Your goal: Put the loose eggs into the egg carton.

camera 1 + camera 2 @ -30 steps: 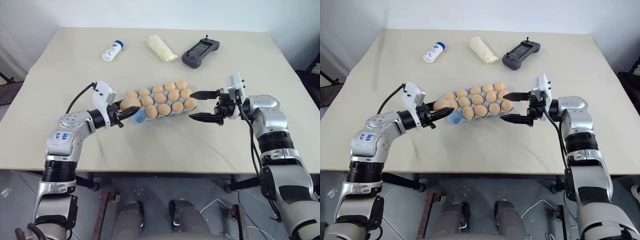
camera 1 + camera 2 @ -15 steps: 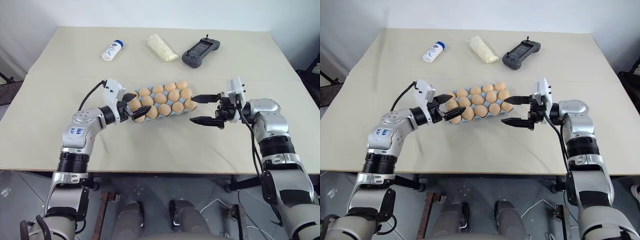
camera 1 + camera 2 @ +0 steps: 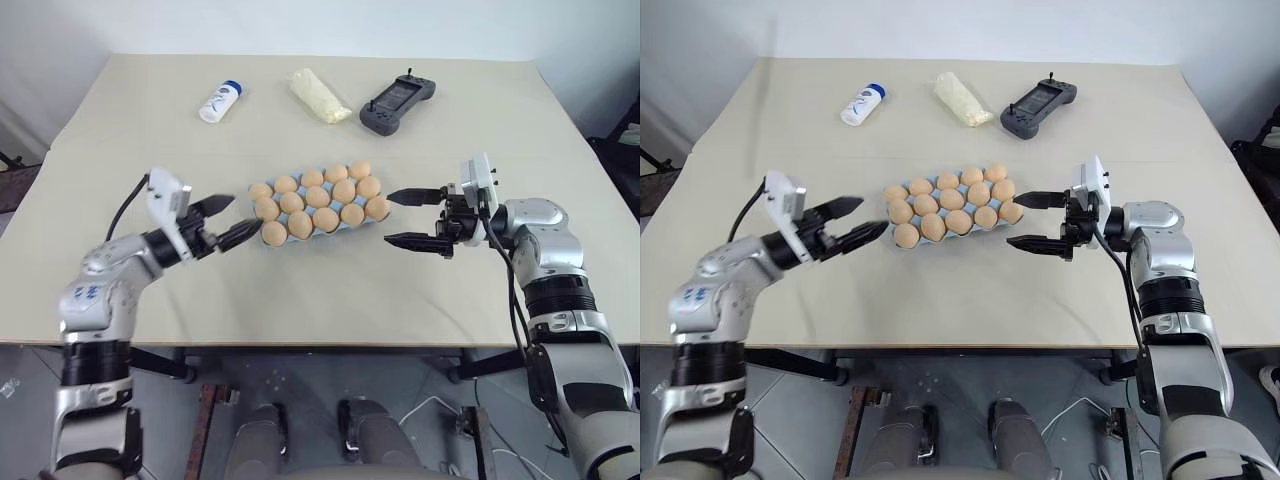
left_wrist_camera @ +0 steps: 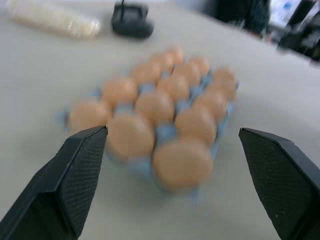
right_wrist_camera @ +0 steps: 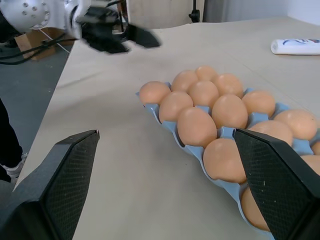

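Left eye view shows the left gripper (image 3: 223, 220) drawn back from the egg carton (image 3: 318, 226), its fingers now spread and empty; a second ago they clasped an egg at the carton's left end. That egg now sits in the carton, and the eggs (image 3: 316, 199) fill its cups at mid surface (image 3: 300, 290). The right gripper (image 3: 408, 217) hovers unchanged just beside the carton's right end, fingers apart, holding nothing.

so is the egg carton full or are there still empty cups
Full as far as the views show: the egg carton has an egg in every visible cup, three rows of five, and no blue cup stands empty. No loose eggs lie on the table.
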